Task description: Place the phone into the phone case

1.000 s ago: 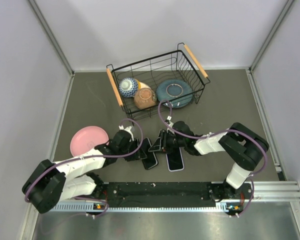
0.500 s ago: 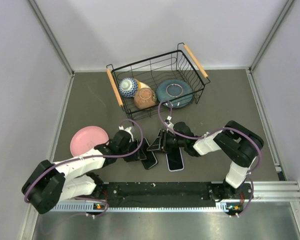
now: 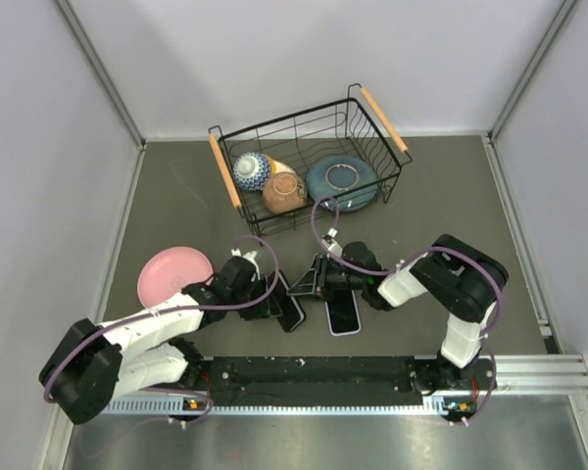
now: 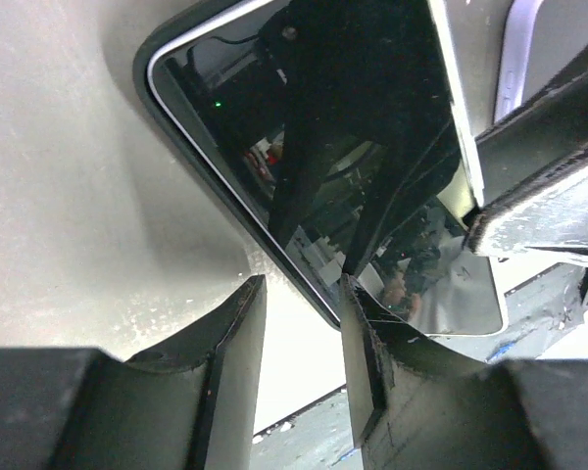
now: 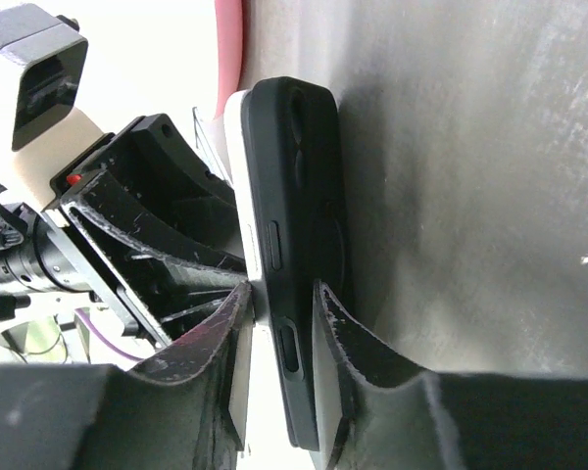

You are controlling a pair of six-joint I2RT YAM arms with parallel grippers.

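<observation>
**So, both arms are crowded down low in front of the basket**

Okay, using the wire basket (image 3: 225, 172) as the reference. Both arms reach inward and lie nearly flat over the table on its near side, with their wrists pointing at each other.

The left gripper (image 3: 272, 302) (image 4: 299, 289) comes in from the near-left of the basket. Its fingers are only a narrow slot apart, right at the rim of the phone (image 3: 291, 311) (image 4: 235, 147). Honestly can't tell if they're actually pinching that edge. The phone is tipped up off the table, partly in its black case, straight toward the arms from the basket.

The right arm has its elbow bent out to the near-right of the basket. The right gripper (image 3: 318, 281) (image 5: 279, 289) is clamped on that same phone in its black case, tipped up off the table.

Another phone lies flat below the basket's right half, just beside the phone. It has a pale rim and its face looks dark from above.
</observation>
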